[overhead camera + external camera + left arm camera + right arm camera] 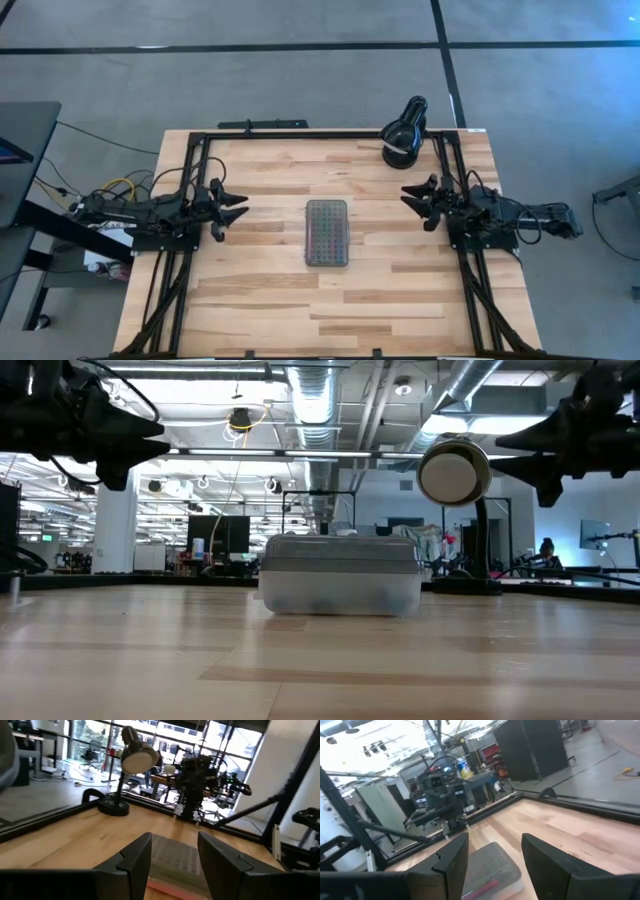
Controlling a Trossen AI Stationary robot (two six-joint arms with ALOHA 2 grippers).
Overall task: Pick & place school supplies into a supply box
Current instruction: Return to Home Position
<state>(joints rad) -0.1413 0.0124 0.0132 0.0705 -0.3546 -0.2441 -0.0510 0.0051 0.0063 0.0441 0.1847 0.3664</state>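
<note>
The supply box (327,233) lies at the middle of the wooden table (260,295), its long sides running from the near edge towards the far one, well apart from both arms. From above it is a small rounded rectangle with a grey lid on it, covered in a fine dotted texture, and faint green and pink tints show through the lid

The low view adds what the high view cannot: the box (340,575) sits flat on the boards, with cloudy clear walls under a grey lid band, and the contents are only a dark blur inside. The right wrist view shows a red-pink streak through the clear side wall (490,870), and the left wrist view shows a pinkish strip along the box's near edge (172,860); which supplies these are cannot be told

The left gripper (241,206) hangs over the left side of the table, pointing inward at the box, its jaws parted with nothing between them. The right gripper (406,197) mirrors it over the right side, jaws likewise spread and empty. In the low view both are lifted clear of the tabletop, one at each upper corner

A black desk lamp (405,135) stands at the far right corner of the table, near the right gripper; the low view shows the round face of its head (454,472), raised on its stem behind and to the right of the box
</note>
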